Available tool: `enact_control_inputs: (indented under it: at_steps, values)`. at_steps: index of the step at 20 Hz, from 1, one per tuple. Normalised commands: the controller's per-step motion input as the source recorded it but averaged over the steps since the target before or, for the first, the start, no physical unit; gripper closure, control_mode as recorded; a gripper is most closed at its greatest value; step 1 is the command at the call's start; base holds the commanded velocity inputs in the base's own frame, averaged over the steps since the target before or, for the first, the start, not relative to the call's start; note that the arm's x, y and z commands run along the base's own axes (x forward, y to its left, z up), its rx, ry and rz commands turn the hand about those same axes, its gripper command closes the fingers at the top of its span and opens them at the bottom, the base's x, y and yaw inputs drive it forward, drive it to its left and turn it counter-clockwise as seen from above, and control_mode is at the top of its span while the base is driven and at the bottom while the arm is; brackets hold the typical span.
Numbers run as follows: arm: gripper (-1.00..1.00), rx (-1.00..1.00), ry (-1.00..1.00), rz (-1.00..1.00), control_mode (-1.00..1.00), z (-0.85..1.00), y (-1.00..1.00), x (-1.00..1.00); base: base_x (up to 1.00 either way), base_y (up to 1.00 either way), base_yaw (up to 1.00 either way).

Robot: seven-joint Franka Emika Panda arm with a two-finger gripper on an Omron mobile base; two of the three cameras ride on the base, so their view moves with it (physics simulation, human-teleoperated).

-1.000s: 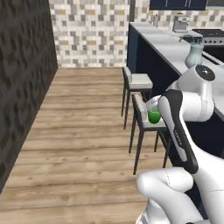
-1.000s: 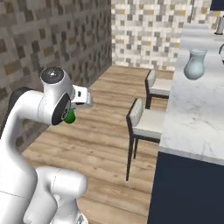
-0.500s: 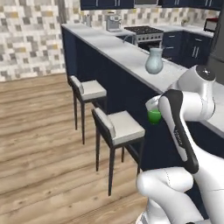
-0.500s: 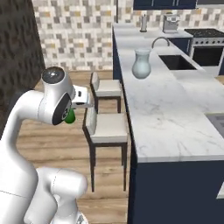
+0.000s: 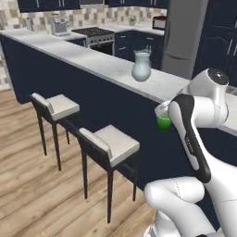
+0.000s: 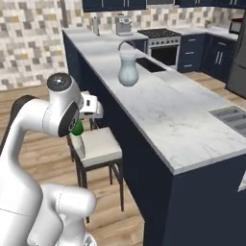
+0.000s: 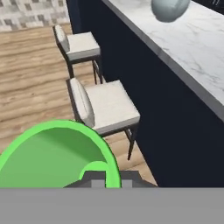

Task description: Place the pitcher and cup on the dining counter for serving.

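Long worktop running across the kitchen, pale marble on top, dark navy panelled side below; seen too in the right base view and the hand view. Wooden plank floor alongside it. Range and dark cabinets along the back wall, tall grey fridge at the right of the left base view. Black sink with a curved tap set in the marble behind the pitcher in the right base view.

Two cushioned stools beside the navy side: near stool, ahead of the arm, and far stool further along; same pair in the hand view, near and far.

Pitcher upright on the marble, pale blue glass, well apart from the arm; also in the right base view, and partly cut off at the top of the hand view.

Cup bright green, off the marble, held in the air at its edge short of the near stool; peeping out behind the wrist in the right base view, big and close in the hand view.

Claw clamped on the cup's rim, fingers tight together.
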Motion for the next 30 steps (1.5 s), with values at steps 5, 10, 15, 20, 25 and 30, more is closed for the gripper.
enact_control_inputs:
  at_steps: [5,10,15,20,25,30]
  values:
    - [1.0,0.0,0.0,0.0,1.0,0.0,0.0,0.0,0.22,0.54,-0.51]
    - [1.0,0.0,0.0,0.0,1.0,0.0,0.0,0.0,0.34,0.5,-0.48]
    - [1.0,0.0,0.0,0.0,1.0,0.0,0.0,0.0,0.26,0.76,-0.42]
    - [1.0,0.0,0.0,0.0,1.0,0.0,0.0,0.0,0.13,0.72,-0.36]
    - [1.0,0.0,0.0,0.0,1.0,0.0,0.0,0.0,0.19,0.36,-0.34]
    - [1.0,0.0,0.0,0.0,1.0,0.0,0.0,0.0,0.24,0.23,-0.35]
